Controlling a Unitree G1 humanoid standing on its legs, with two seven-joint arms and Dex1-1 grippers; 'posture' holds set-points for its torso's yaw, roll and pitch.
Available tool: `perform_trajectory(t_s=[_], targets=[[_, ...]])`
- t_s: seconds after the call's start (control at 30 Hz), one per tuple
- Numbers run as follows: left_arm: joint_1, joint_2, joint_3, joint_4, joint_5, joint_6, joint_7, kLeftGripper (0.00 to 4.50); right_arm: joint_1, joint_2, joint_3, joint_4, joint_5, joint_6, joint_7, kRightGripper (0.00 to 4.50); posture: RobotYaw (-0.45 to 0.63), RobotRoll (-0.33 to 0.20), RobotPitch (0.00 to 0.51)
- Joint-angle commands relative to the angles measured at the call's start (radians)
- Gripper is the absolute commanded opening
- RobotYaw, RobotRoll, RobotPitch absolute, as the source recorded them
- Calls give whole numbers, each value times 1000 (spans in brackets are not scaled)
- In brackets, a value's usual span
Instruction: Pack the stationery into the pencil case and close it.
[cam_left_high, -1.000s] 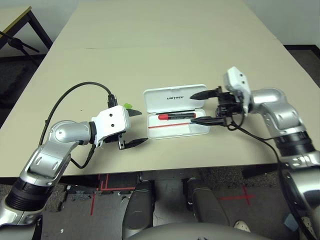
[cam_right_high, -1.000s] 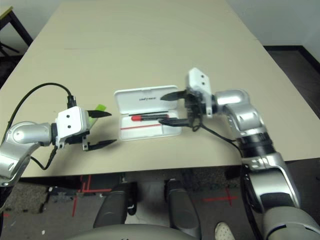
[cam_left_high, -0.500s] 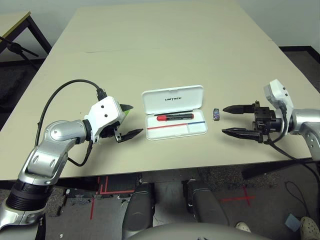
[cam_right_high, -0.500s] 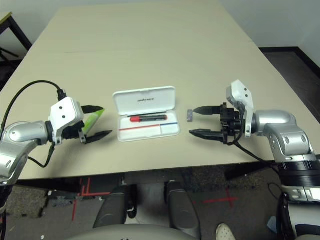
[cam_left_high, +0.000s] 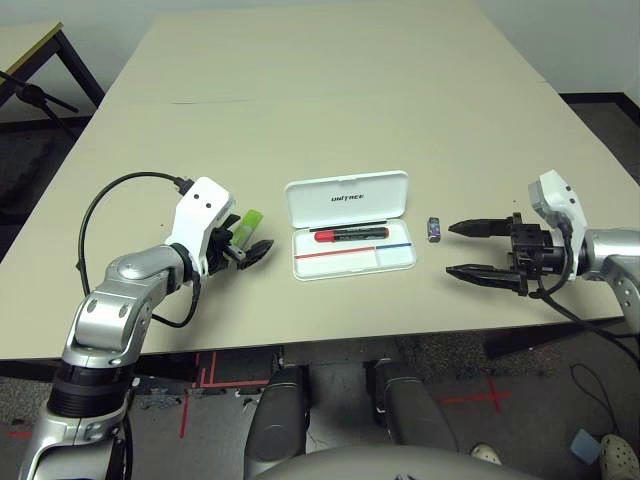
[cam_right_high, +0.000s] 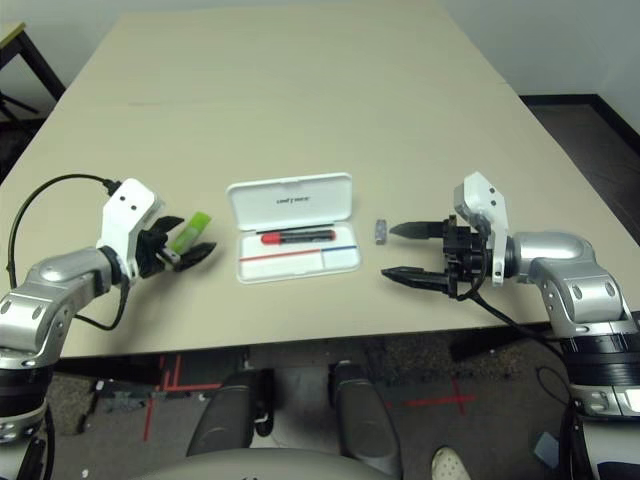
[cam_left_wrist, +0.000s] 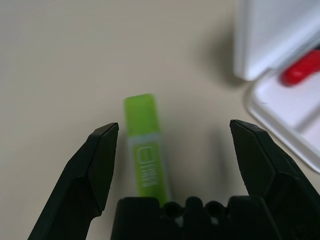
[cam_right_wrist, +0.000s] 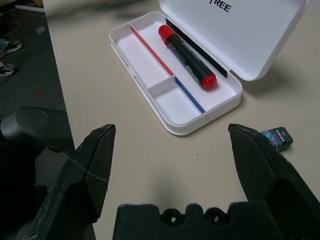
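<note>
At the middle of the head views, the case (cam_left_high: 350, 223) is seen lying open on the table (cam_left_high: 330, 90), its lid laid back toward the upper edge of the frame so that the tray can be loaded from above. The marker (cam_left_high: 348, 234) is already lodged in the tray's upper compartment, along the hinge side; the lower compartments, set off by a red and blue stripe, are bare.

Left of the case, the green bar (cam_left_high: 246, 222) is found flat on the table, near the tray but apart from it. The left gripper (cam_left_high: 245, 247) is lowered around it with its jaws spread wide and nothing held; in the left wrist view the bar (cam_left_wrist: 144, 150) is framed between the two fingers (cam_left_wrist: 97, 160), nearer one than the other, which reads as lining up for a pinch across its narrow width.

Just right of the case, the small block (cam_left_high: 433, 228) is left on the table. The right gripper (cam_left_high: 473, 250) is held further right, fully open and empty, pointed at the block and the case, apparently kept back to leave the tray clear.

Nothing is seen between either item and the tray. A cable looped from the left forearm is carried above the table, clear of the bar. A second table (cam_left_high: 25, 38) is glimpsed at the upper left corner.
</note>
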Motion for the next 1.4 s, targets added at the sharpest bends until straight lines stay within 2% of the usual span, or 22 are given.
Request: perform_trajectory(t_s=[0.03, 0.77, 0.87, 1.0, 1.1, 1.4], targets=[[-16, -18, 15, 40, -1, 43, 42, 4500, 14, -8, -15, -30, 9, -7, -9, 4482, -6, 0, 156], [14, -59, -7, 57, -4, 130, 116, 4500, -1, -5, -15, -30, 5, -15, -34, 4482, -10, 0, 155], [20, -58, -7, 57, -9, 132, 112, 3842, -12, -3, -12, -22, 2, -20, -36, 4500, -9, 0, 153], [14, -33, -11, 49, -21, 132, 78, 2373, -24, 1, -7, -13, -1, -24, -38, 4500, -8, 0, 151], [23, 35, -27, 28, -25, 91, 10, 1131, -24, -2, -5, -11, -4, -24, -35, 4500, -4, 0, 149], [9, 285, -51, -100, -122, 42, -288, 1097, -32, -15, 3, 9, -8, -24, -13, 4500, 10, 0, 143]])
